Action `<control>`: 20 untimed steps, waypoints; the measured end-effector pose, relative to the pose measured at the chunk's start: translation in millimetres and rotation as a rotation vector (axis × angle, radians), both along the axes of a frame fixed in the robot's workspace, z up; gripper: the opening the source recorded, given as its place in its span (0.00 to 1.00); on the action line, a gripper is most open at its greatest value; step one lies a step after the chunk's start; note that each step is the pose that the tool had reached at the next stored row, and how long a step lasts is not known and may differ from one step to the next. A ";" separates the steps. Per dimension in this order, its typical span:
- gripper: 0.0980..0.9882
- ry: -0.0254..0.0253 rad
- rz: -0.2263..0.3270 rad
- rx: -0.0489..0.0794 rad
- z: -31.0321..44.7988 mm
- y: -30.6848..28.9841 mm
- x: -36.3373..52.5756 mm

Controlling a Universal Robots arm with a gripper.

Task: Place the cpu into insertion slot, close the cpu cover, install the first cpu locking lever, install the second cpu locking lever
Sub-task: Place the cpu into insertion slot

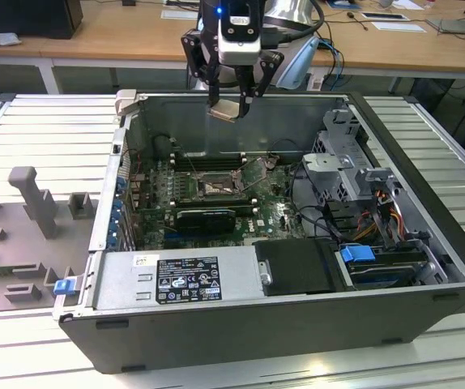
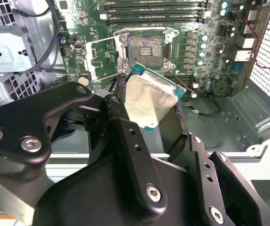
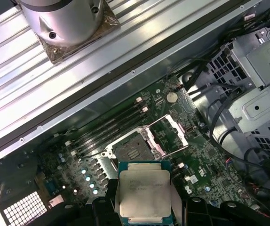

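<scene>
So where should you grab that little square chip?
Probably best by two opposite thin edges of the cpu, one finger coming in from each side. It is a flat, thin square, so the edges give straight parallel sides to pinch and the shiny face is left bare. The gripper holds it just like that.

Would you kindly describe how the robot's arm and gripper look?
The gripper is black, with a pale panel on its body and jointed linkage fingers studded with silver screws. The arm is silver with a light blue joint cap and a black cable looped beside it.
</scene>
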State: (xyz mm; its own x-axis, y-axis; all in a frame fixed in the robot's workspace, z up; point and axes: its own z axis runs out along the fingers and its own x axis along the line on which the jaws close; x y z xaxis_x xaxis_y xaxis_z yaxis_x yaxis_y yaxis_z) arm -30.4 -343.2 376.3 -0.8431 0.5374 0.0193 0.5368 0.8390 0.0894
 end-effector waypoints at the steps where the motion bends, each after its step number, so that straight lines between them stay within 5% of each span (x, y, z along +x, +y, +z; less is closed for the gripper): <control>1: 0.48 0.0001 -0.009 0.000 0.0 0.0 0.0; 20: 0.48 0.0000 -0.188 0.000 0.0 0.0 -0.3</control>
